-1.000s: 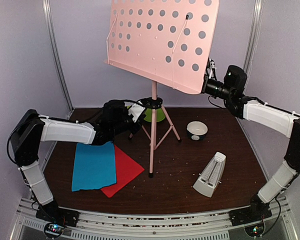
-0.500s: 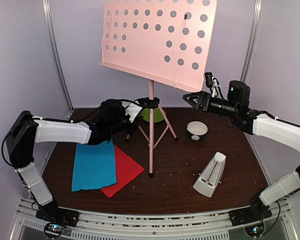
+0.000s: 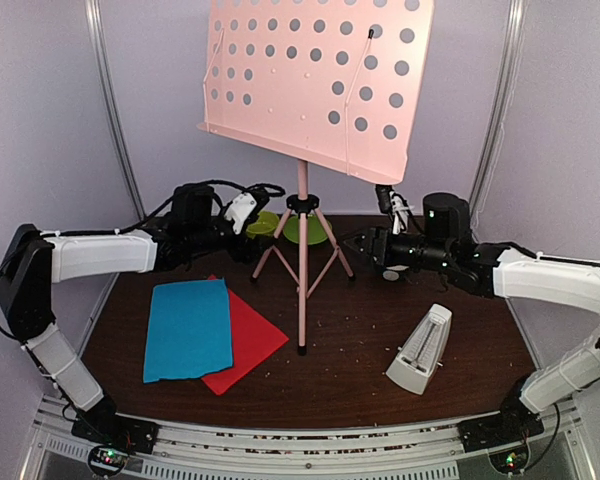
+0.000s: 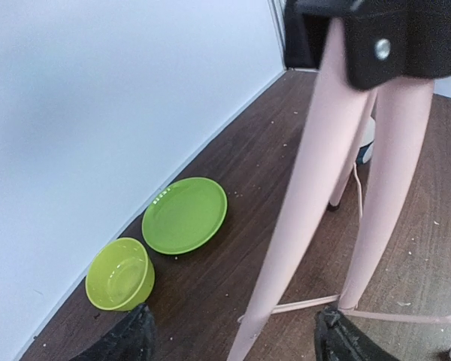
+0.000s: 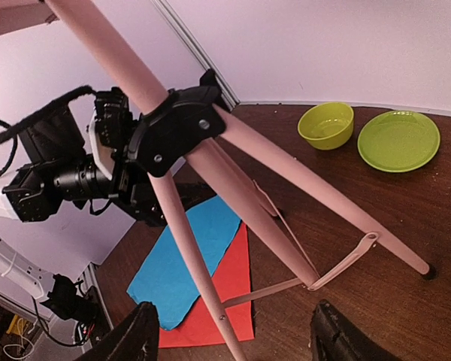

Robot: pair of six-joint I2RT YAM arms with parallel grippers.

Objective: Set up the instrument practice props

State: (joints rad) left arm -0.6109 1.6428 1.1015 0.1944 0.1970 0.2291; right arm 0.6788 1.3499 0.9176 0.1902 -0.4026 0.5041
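At the far left, the left gripper [image 4: 233, 340] reaches in low toward the back of the dark brown wooden table [image 3: 360, 385]. Its two black fingertips [image 4: 131, 338] stand wide apart and clamp nothing; in the left wrist view one pale pink leg of the stand rises between them without touching either. In front of that arm a rectangular blue paper sheet [image 3: 188, 328] lies flat on the table, overlapping a red paper sheet [image 3: 250, 345] whose right corner and lower edge stick out from under it. Behind them, near the back wall, a small lime-green plastic bowl [image 4: 120, 273] sits just beside a flat lime-green round plate [image 4: 185, 214], the two apart by a narrow gap. At the middle stands the pale pink metal tripod music stand [image 3: 302, 270], upright on its spread legs, its perforated desk [image 3: 315, 75] tilted high above the table and bare of sheets. Right of the tripod, the right gripper [image 5: 237, 338] hangs low and points toward the stand's legs; its fingers [image 5: 139, 335] are spread and hold nothing, near the legs seen in the right wrist view. Farthest right and nearer the front edge, the cream pyramid-shaped metronome with a clear cover [image 3: 420, 350] stands on the table, apart from both arms and from the stand.
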